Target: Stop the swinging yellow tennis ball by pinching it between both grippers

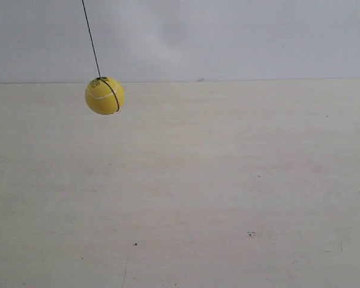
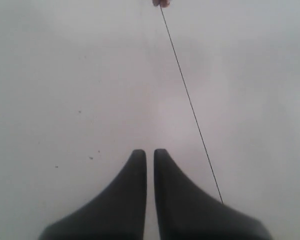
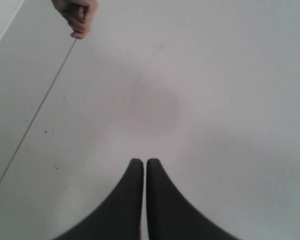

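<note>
Exterior view shows the yellow tennis ball [image 1: 104, 95] hanging free on its slanted string [image 1: 90, 37] above the table [image 1: 228, 180], with nothing touching it. The wrist views show the left jaws and right jaws all but closed, empty, over the table. The pinch looks closed but empty.

The tennis ball [image 1: 104, 96] is showing bright yellow with a white curved seam, and a thin black string [image 1: 90, 36] is looping across it. The table [image 1: 228, 192] is showing pale cream with faint grain and scattered dark specks. The left claw [image 2: 150, 152] and right claw [image 3: 144, 162] are showing plain black.
</note>
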`<state>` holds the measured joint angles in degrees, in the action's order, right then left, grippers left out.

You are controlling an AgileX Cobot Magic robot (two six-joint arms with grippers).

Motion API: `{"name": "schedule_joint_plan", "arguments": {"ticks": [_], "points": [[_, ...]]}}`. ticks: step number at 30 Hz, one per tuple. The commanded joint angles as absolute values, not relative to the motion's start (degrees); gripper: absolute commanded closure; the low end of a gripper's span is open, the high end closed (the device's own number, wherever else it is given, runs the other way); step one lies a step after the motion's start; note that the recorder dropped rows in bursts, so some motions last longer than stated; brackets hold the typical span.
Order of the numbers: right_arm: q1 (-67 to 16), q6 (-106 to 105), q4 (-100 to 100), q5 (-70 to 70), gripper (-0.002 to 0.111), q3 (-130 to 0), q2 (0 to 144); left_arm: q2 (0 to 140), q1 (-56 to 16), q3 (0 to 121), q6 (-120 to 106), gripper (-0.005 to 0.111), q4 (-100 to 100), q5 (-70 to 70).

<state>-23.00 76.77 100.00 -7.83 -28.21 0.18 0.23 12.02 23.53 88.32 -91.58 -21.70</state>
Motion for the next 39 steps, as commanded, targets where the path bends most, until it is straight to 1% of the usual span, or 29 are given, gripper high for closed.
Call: {"name": "schedule_joint_plan", "arguments": {"ticks": [1, 4, 9, 26, 28, 29, 31, 35, 37, 39], "points": [[-22.9, 77.9, 99.9, -12.6, 0.108, -28.0, 0.0, 0.0, 11.9, 20.3, 89.1, 0.102, -90.8, -22.4], [-22.9, 78.6, 99.9, -13.9, 0.108, -28.0, 0.0, 0.0, 11.8, 19.0, 89.1, 0.102, -91.0, -22.4], [-22.9, 79.0, 99.9, -13.7, 0.108, -28.0, 0.0, 0.0, 9.3, 18.9, 89.1, 0.102, -91.1, -22.4], [-23.3, 78.9, 99.1, -12.0, 0.108, -28.0, 0.0, 0.0, 9.3, 18.9, 89.1, 0.102, -91.1, -22.6], [-23.3, 75.3, 89.4, -9.2, 0.108, -28.0, 0.0, 0.0, 9.3, 18.9, 89.1, 0.102, -91.1, -22.6], [-23.3, 70.0, 80.7, -6.3, 0.108, -28.0, 0.0, 0.0, 9.3, 18.9, 89.1, 0.102, -91.1, -22.6], [-23.3, 54.0, 59.1, 1.6, 0.108, -28.0, 0.4, 0.0, 9.3, 18.9, 89.1, 0.102, -91.1, -22.6], [-23.2, 18.0, 27.3, 13.0, 0.108, -28.0, 2.6, 0.0, 9.3, 18.9, 89.1, 0.102, -91.1, -22.6], [-23.2, 7.4, 21.1, 16.3, 0.108, -27.1, 3.7, 0.0, 9.3, 18.9, 89.1, 0.102, -91.1, -22.6], [-23.2, 5.1, 20.6, 16.5, 0.108, -24.8, 4.0, 0.0, 9.3, 18.9, 89.1, 0.102, -91.1, -22.6]]}}
